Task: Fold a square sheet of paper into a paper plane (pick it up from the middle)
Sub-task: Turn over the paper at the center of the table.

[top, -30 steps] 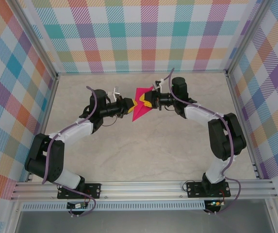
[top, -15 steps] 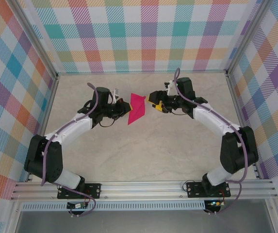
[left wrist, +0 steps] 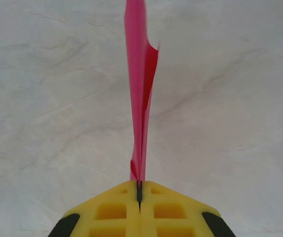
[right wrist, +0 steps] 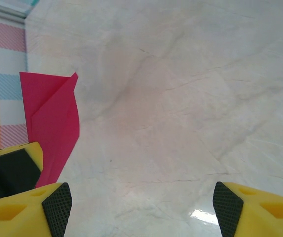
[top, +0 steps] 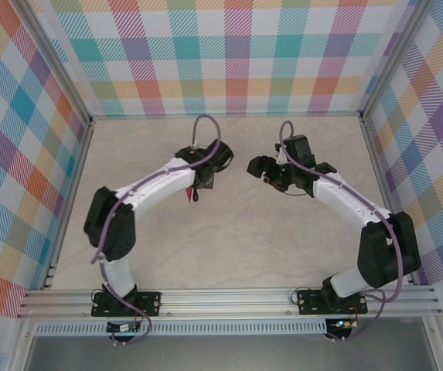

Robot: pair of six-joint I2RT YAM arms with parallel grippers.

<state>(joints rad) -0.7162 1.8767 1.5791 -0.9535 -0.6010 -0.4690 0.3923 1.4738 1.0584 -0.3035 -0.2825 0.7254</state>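
Observation:
The magenta-pink sheet of paper (left wrist: pixel 140 94) is folded narrow and hangs edge-on above the table. My left gripper (left wrist: pixel 139 190) is shut on its near end, with the yellow jaws pressed together. From above, the left gripper (top: pixel 196 185) points down at mid-table and just a sliver of the paper (top: pixel 189 192) shows beside it. My right gripper (right wrist: pixel 141 205) stands open with nothing between its fingers, a little to the right of the paper (right wrist: pixel 50 118). In the top view the right gripper (top: pixel 255 166) is clear of the left one.
The pale marbled table (top: pixel 229 239) lies under both arms. Plaid walls (top: pixel 229 54) and aluminium rails (top: pixel 379 170) close the back and sides. A yellow finger of the left gripper (right wrist: pixel 13 158) shows at the left edge of the right wrist view.
The right gripper opened, let go of the paper and drew back to the right. The left arm swung toward the middle and turned its wrist down, keeping hold of the paper.

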